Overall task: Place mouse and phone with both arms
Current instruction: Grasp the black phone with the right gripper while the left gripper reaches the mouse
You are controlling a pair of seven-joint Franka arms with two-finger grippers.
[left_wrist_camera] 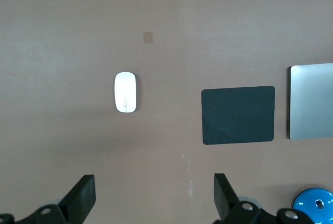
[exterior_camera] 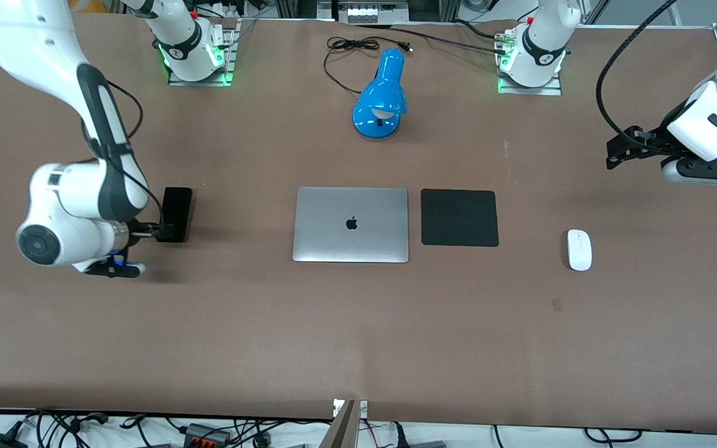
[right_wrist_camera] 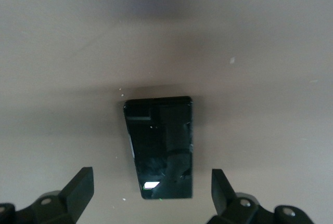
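Note:
The black phone lies flat on the brown table toward the right arm's end; it also shows in the right wrist view. My right gripper is low over the phone's end, open, with the phone between and just ahead of its fingers, not gripped. The white mouse lies on the table toward the left arm's end and shows in the left wrist view. My left gripper hangs high over bare table at that end, open and empty.
A shut silver laptop lies mid-table with a square black mat beside it, between laptop and mouse. A blue desk lamp with a black cord lies farther from the camera than the laptop.

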